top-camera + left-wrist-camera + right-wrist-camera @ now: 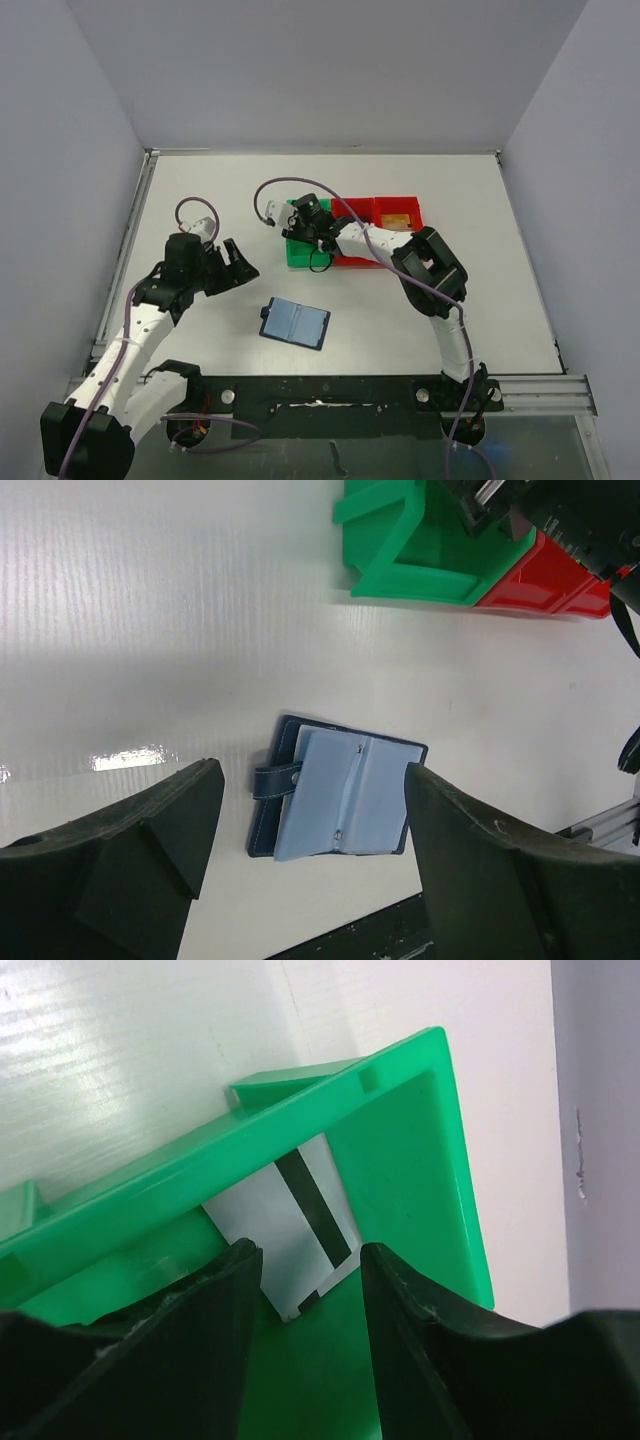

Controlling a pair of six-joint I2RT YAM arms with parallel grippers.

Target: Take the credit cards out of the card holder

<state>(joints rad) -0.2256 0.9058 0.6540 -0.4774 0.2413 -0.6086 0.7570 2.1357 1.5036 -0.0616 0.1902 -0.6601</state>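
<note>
The card holder (295, 322) lies open on the table, its light blue inner panels up. It also shows in the left wrist view (340, 795), with its strap at the left. My left gripper (238, 264) is open and empty, above and left of the holder (312, 780). My right gripper (303, 222) is open inside the green bin (298, 255), just above a silver-grey card (285, 1225) with a black stripe that lies in the bin. A gold-tan card (397, 219) lies in the far right red bin. The black card is partly in view in the nearer red bin.
Two red bins (400, 210) stand side by side to the right of the green bin (420, 1160), at the table's middle back. The right arm crosses over the nearer red bin (540, 580). The black base rail runs along the near edge.
</note>
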